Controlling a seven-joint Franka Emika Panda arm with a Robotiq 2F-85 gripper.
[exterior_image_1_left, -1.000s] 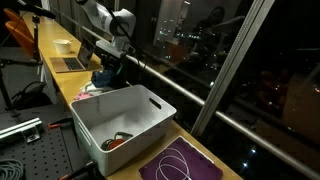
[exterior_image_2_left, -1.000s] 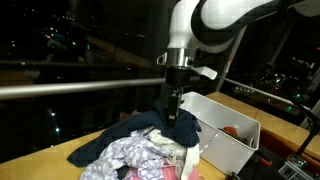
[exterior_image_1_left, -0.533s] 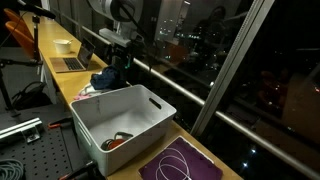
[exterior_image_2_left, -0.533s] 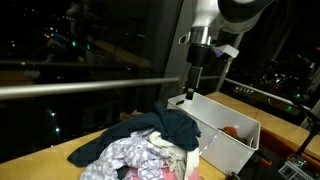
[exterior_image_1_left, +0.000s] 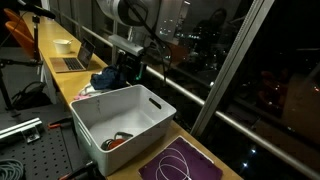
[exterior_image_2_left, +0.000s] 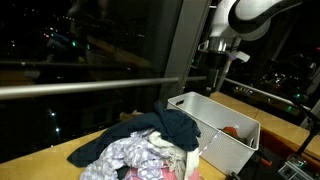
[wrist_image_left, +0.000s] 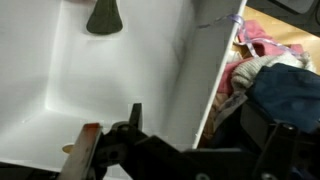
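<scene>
The gripper (exterior_image_2_left: 222, 78) hung with its jaws apart and empty over the wall of the white bin (exterior_image_1_left: 121, 127). The bin stood on the counter (exterior_image_1_left: 55, 80) just beside the pile of clothes (exterior_image_2_left: 148, 146). Any descent should run vertical and keep both fingers clear of that wall. Count: one bin, one pile of clothes, one reddish item (exterior_image_1_left: 115, 143) inside the bin.

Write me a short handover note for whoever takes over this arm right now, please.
Gripper: open and empty, above the white bin.
Clothes: heaped beside the bin, with a dark blue garment on top.
Left: an orange thing and a small dark thing lie in the bin.
Done: the heap is outside the bin, so it likely was all taken out already.
</scene>
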